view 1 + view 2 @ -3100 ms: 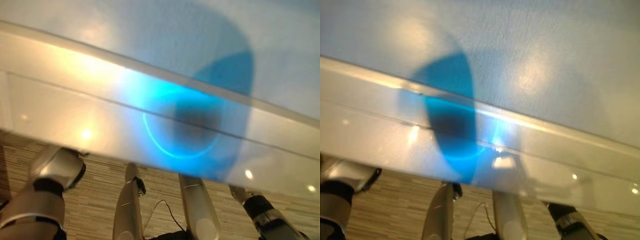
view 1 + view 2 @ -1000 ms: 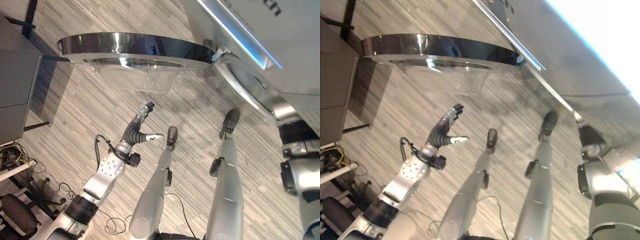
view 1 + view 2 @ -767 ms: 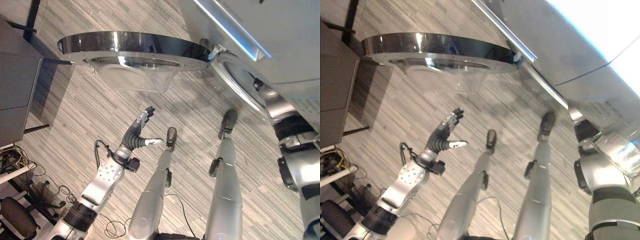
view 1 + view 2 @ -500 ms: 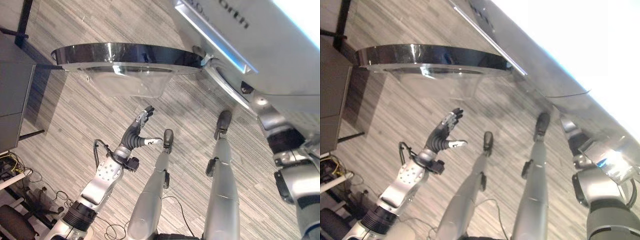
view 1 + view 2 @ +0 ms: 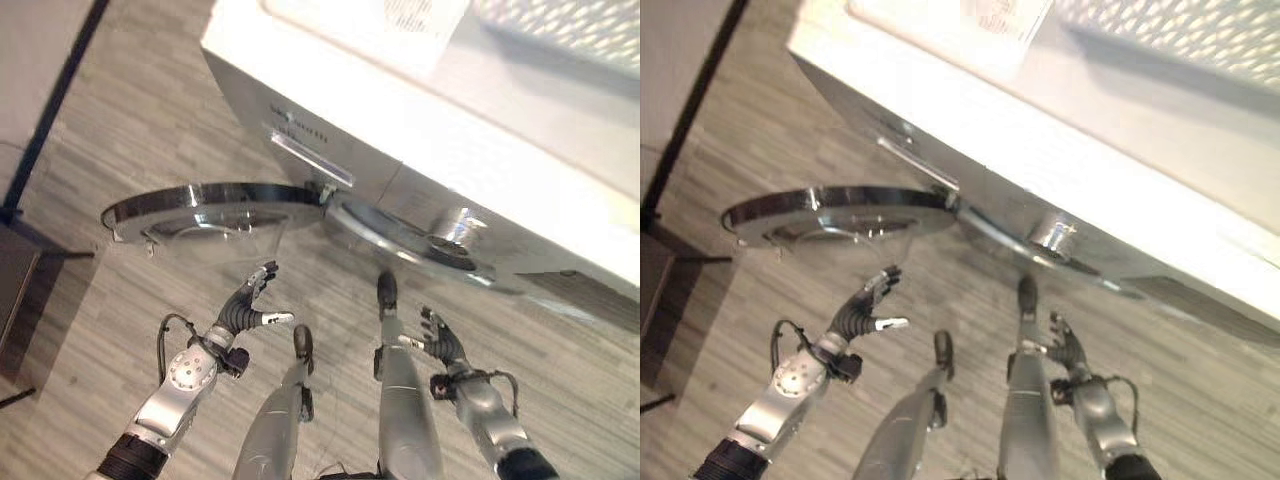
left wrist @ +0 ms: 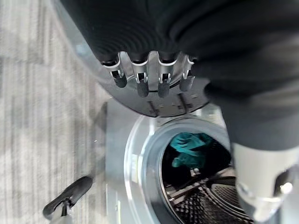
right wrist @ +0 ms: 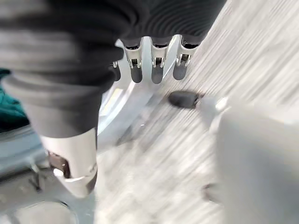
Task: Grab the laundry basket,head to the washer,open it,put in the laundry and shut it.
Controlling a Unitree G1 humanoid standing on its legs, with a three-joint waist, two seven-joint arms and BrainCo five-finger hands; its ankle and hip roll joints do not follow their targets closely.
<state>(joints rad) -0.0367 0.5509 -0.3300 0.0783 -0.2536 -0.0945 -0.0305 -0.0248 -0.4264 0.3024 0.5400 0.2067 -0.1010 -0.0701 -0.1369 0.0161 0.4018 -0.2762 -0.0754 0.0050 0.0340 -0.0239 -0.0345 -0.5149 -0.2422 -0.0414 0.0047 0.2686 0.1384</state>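
My left hand point(image 5: 250, 305) hangs with fingers straight and nothing in it, just below the washer door point(image 5: 215, 208), which stands swung wide from its hinge. In the left wrist view, teal laundry point(image 6: 189, 148) already lies in the drum point(image 6: 205, 191). My right hand point(image 5: 440, 340) is spread and empty, low before the washer point(image 5: 420, 150). The door is not yet shut; a glancing push might leave it unlatched, I reckon.

White basket point(image 5: 560, 25) cut off by frame edge
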